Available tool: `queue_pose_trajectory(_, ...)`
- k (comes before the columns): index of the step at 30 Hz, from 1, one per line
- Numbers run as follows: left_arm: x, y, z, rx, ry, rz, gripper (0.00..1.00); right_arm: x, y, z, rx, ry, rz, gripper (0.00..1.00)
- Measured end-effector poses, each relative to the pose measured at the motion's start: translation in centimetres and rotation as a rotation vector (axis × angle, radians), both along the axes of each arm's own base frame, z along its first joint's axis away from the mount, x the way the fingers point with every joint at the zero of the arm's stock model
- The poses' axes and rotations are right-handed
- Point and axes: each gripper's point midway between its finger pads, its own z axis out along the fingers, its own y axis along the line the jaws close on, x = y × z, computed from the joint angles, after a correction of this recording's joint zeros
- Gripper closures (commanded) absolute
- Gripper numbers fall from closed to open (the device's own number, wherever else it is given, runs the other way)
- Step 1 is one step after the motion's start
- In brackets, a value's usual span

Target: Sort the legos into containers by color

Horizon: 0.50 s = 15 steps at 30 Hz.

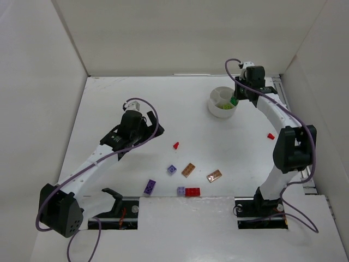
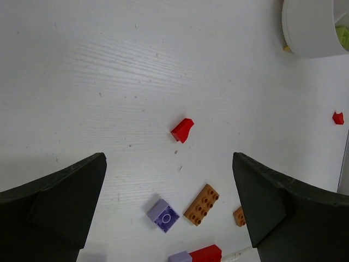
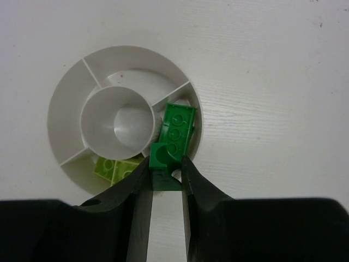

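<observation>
Right pincer (image 3: 166,170): grips green brick (image 3: 162,157) at dish (image 3: 64,112) rim, 5 o'clock.
Left pincer (image 2: 169,159): wide open above worktop (image 2: 109,65).

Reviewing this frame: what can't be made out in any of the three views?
- Right wrist: the right fingers, closed on a green brick, cover the near rim of the dish and part of the lime bricks; their count is unclear.
- Left wrist: the top-right edge cuts off the dish; a left finger half hides one orange-brown brick.
- Top: what lies in the dish is too small to tell.
</observation>
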Motion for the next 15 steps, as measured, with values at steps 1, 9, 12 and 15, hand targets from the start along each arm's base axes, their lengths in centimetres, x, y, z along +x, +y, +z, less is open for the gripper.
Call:
queue_pose_trajectory(1, 0.0, 0.0, 0.0, -0.001, -0.001, -0.001, 0.0, 0.2, -0.3, -0.2, 0.0, 0.001, -0.007, 0.9)
queue_pose_trajectory(9, -0.1, 0.0, -0.3, -0.002, 0.004, -0.003, 0.0, 1.0, -0.2, -2.7, 0.014, 0.053, 0.008, 0.75)
queue_pose_trajectory(12, 0.0, 0.0, -0.2, -0.005, 0.001, -0.006, 0.0, 1.5, -0.2, -3.1, 0.017, 0.059, 0.011, 0.67)
queue_pose_trajectory(15, 0.0, -0.1, -0.2, -0.008, 0.001, -0.009, 0.0, 1.6, -0.2, -3.2, 0.02, 0.06, 0.014, 0.65)
